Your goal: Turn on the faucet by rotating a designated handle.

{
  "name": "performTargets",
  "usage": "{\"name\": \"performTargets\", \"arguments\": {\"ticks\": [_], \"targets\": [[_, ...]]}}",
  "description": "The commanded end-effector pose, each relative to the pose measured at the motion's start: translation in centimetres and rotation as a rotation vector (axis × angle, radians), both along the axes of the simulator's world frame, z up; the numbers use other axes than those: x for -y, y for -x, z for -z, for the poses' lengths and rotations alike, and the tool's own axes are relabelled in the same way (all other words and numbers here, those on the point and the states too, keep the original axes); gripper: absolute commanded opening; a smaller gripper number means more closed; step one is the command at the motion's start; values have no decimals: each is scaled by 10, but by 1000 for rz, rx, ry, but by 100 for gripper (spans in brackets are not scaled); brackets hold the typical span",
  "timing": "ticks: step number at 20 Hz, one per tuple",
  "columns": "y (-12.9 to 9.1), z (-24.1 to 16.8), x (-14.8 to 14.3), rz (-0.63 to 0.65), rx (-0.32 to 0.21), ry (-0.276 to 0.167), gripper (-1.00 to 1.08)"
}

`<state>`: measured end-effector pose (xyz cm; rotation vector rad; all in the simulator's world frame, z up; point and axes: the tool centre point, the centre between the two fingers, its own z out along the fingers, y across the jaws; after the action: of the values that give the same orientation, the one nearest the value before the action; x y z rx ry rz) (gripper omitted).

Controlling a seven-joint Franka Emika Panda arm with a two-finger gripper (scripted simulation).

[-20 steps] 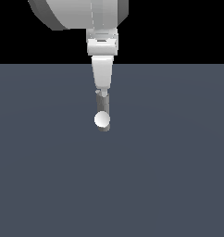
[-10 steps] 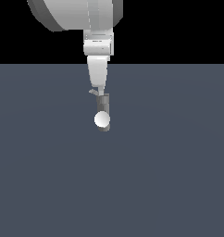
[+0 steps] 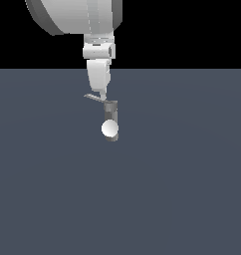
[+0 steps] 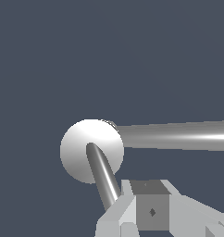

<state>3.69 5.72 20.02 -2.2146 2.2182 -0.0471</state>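
The faucet (image 3: 111, 113) is a short grey post with a white ball (image 3: 110, 129) on its front. Its handle (image 3: 94, 97), a thin flat bar, sticks out from the post's top toward the exterior view's left. My gripper (image 3: 102, 95) comes down from above with its fingers together, and its tip touches the handle near the post. In the wrist view the handle (image 4: 103, 178) crosses the white ball (image 4: 81, 148), and a long metallic cylinder (image 4: 178, 135) runs off to the side. There my gripper (image 4: 137, 210) sits right against the handle and holds nothing.
The faucet stands on a flat dark blue-grey floor (image 3: 182, 189) that fills the lower part of the exterior view. The arm's large white link (image 3: 77, 15) hangs above the faucet.
The gripper has shifted toward the exterior view's left. The handle has swung with it and now sticks out further left of the post.
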Motion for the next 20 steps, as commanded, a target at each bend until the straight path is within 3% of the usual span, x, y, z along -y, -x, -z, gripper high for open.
{"name": "performTargets", "arguments": {"ticks": [1, 20], "targets": [[0, 0, -1, -1, -1, -4, -100], [-44, 13, -47, -59, -19, -12, -100]]}}
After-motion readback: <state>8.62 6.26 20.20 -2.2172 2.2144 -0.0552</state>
